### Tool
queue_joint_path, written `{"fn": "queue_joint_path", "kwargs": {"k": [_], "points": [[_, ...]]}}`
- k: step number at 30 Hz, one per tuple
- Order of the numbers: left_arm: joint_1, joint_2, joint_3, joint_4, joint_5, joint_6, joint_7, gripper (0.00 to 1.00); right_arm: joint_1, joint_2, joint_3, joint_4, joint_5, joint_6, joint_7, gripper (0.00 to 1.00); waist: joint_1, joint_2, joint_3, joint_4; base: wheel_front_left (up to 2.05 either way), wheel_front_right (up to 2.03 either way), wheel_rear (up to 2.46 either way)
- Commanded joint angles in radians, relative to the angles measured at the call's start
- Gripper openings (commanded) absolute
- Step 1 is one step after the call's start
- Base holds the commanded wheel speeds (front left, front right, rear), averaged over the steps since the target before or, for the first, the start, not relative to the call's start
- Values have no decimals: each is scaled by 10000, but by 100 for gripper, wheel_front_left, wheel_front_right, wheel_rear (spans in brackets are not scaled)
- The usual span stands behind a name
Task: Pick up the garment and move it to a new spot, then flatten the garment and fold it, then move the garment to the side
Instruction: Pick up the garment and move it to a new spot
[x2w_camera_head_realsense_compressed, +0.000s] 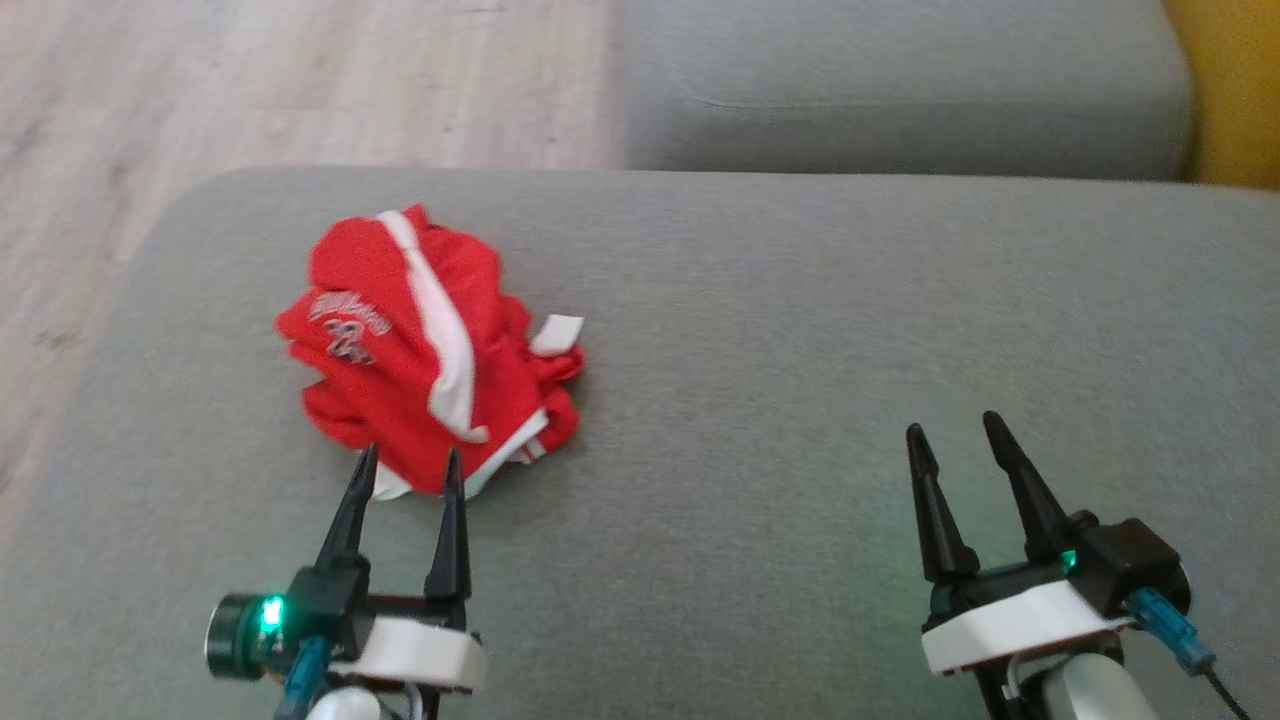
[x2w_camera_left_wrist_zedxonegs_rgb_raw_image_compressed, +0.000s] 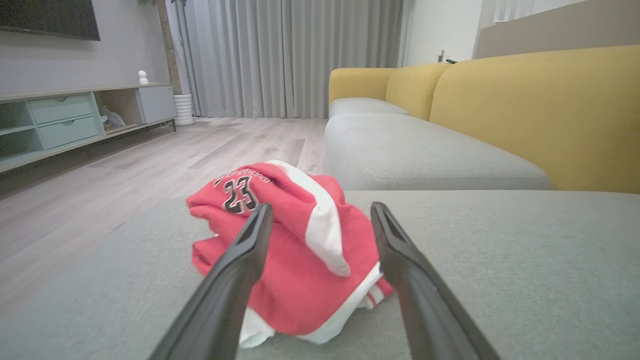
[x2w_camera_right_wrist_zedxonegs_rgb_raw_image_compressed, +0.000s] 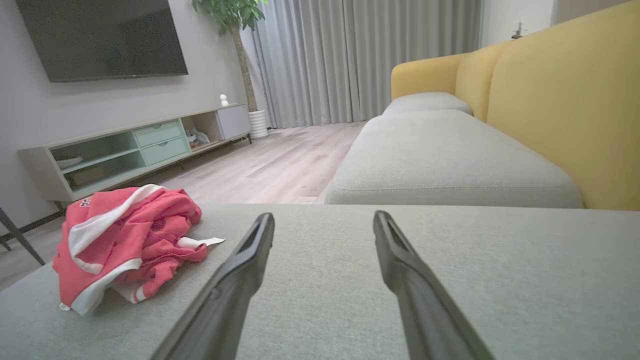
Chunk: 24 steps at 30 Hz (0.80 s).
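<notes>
Red jersey (x2w_camera_head_realsense_compressed: 420, 340) is bunched on the grey sofa cushion (x2w_camera_head_realsense_compressed: 760, 350); the open left hand (x2w_camera_head_realsense_compressed: 410, 453) is aimed at its near edge for pickup, the open right hand (x2w_camera_head_realsense_compressed: 952, 423) parked aside.

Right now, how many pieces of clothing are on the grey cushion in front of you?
1: a crumpled red garment on the left of the grey cushion, just beyond the left gripper. Another piece could be bunched inside it.

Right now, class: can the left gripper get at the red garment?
Probably yes. The left gripper is open, fingertips at the near edge of the crumpled red garment, with nothing between them on the grey cushion.
</notes>
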Motion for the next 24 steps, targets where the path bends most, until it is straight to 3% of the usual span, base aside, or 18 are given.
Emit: {"fn": "queue_joint_path", "kwargs": {"k": [1, 12, 24], "points": [[-80, 11, 419, -287, 95, -3, -122, 100, -216, -85, 322, -295, 84, -7, -107, 100, 0, 0, -139, 450, 0, 0, 0], [295, -14, 844, -277, 215, -36, -122, 100, -46, -85, 993, -176, 199, -7, -107, 100, 0, 0, -475, 1669, 0, 0, 0], [360, -48, 922, -338, 167, -73, -122, 100, -14, -85, 1125, -61, 256, -7, -107, 100, 0, 0, -510, 2148, 0, 0, 0]]}}
